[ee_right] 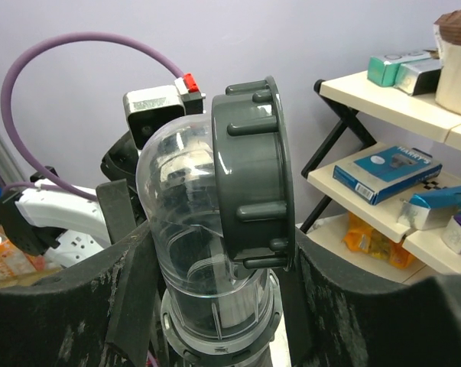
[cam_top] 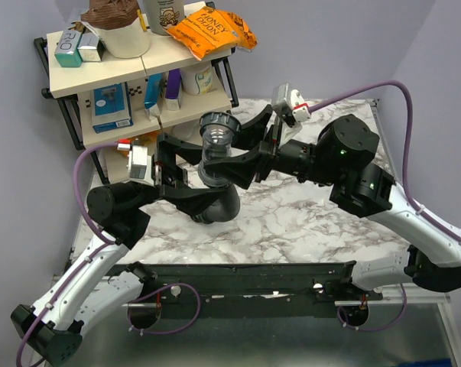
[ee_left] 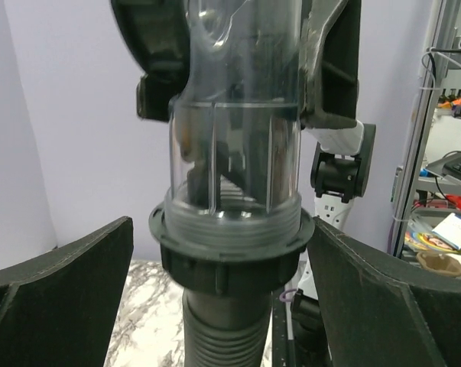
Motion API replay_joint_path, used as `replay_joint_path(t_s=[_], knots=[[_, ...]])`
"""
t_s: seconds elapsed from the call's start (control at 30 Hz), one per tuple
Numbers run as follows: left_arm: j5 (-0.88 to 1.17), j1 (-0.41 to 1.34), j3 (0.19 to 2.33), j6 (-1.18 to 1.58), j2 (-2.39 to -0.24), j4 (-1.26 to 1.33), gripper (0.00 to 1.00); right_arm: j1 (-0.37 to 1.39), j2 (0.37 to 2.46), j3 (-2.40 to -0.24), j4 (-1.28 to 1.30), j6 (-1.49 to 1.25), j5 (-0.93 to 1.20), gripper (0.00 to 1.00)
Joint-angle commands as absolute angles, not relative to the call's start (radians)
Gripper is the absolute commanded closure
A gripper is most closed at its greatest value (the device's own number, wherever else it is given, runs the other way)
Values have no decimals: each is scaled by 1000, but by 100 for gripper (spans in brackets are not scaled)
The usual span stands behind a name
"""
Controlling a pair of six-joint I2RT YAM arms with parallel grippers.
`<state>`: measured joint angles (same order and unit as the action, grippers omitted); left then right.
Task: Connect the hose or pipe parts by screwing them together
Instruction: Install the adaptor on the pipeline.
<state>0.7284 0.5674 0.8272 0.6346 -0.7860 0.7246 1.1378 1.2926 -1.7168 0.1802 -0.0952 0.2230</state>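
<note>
Clear, glassy elbow point(ee_right: 186, 229) with a ridged dark-grey ring nut point(ee_right: 253, 176) on top (a second sits above the ribbed hose point(ee_left: 222, 336)) hangs over the marbled desk point(cam_top: 291, 222), clamped by the right end effector point(ee_right: 219, 287); the left end effector point(ee_left: 230, 294) gapes wide around the lower nut point(ee_left: 230, 256).

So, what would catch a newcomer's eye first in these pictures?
The clear elbow pipe, at the middle of the marble table where both arms meet, clamped in the right end effector. Its top mouth carries a wide grey collar. At its lower end a grey ring nut meets a ribbed hose, with the left end effector open on either side of the nut.
</note>
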Motion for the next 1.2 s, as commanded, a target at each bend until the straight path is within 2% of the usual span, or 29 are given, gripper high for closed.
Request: replay_joint_path(t_s=[0.0, 0.2, 0.33, 0.57, 0.73, 0.9, 1.07, 1.13, 1.17], knots=[[738, 577, 818, 658, -776, 787, 1, 1140, 1313, -1747, 163, -110, 256, 100], [767, 581, 810, 629, -773, 773, 7, 1141, 1316, -1764, 169, -109, 256, 99], [764, 581, 796, 621, -756, 747, 1, 1140, 1312, -1778, 175, -100, 247, 100], [749, 581, 788, 589, -752, 722, 1, 1143, 1319, -1801, 186, -103, 258, 99], [759, 583, 798, 589, -762, 730, 9, 1143, 1325, -1787, 183, -115, 268, 100], [755, 581, 804, 618, -769, 764, 12, 1141, 1336, -1778, 175, -124, 278, 99], [762, 583, 805, 618, -772, 764, 29, 1143, 1339, -1778, 167, -126, 278, 99], [755, 583, 807, 623, -770, 769, 44, 1141, 1339, -1776, 169, -126, 278, 99], [743, 581, 807, 626, -772, 770, 49, 1141, 1339, -1776, 167, -126, 278, 99]])
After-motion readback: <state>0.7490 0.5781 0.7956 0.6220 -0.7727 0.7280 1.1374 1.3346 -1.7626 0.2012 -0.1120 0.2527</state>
